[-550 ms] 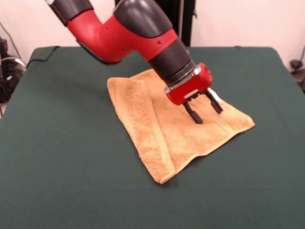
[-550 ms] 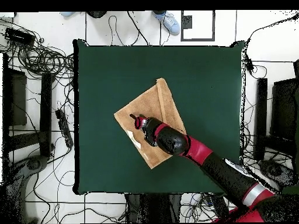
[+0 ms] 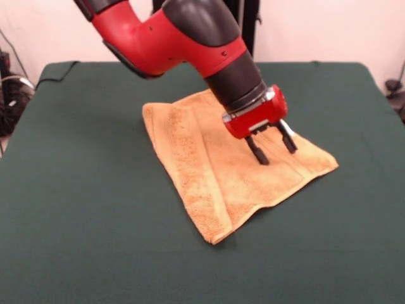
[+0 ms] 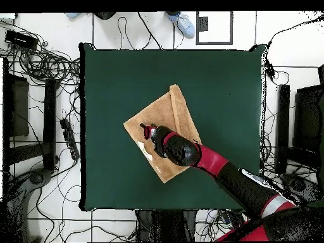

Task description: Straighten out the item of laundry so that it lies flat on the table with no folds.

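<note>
Roughly at the middle of the green table [image 3: 76, 190], the golden-orange terry hand towel [image 3: 209, 171] lies spread as a skewed rectangle, set diagonally to the table's edges. In the front view its left corner sits up and away near the far side, and the long axis runs from that upper left down toward the lower right, ending in one corner pointing at the camera and another pointing to the right. A woven band runs parallel to the left edge, and a soft ridge crosses the cloth lengthwise, so the surface is mostly flat but not perfectly smooth. From overhead the towel [image 4: 166, 123] reads as a diamond, long axis from upper left to lower right, lying on the table [image 4: 114, 82] slightly toward the robot's side of centre.

Over the towel's right half, the red and black arm comes down from the upper left of the front view, forearm slanted and wrist tipped so that the gripper [image 3: 272, 147] points down and slightly toward the camera. Its two dark fingers [image 3: 258, 152] are parted with a clear gap between them, tips at or just above the cloth, pinching nothing. Overhead, the gripper [image 4: 147, 133] sits above the towel's left portion.
</note>
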### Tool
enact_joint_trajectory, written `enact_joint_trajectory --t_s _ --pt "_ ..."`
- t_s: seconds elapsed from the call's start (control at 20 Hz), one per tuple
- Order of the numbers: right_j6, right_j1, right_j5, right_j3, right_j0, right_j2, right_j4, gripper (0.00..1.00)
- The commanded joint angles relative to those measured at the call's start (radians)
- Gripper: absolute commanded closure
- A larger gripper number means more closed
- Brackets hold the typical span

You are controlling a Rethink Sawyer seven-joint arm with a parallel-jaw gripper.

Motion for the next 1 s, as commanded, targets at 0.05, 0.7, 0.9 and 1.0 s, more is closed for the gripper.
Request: enact_joint_trajectory --t_s 0.05,0.7,0.9,1.0 --pt "0.242 -0.044 -0.056 -0.028 0.084 -0.187 0.05 0.0" --pt "0.194 -0.354 -0.018 -0.058 0.303 -0.61 0.008 0.0" --pt "0.166 -0.359 -0.012 -0.072 0.294 -0.611 0.001 0.0" --pt "0.162 -0.359 -0.011 -0.07 0.288 -0.606 0.004 0.0"
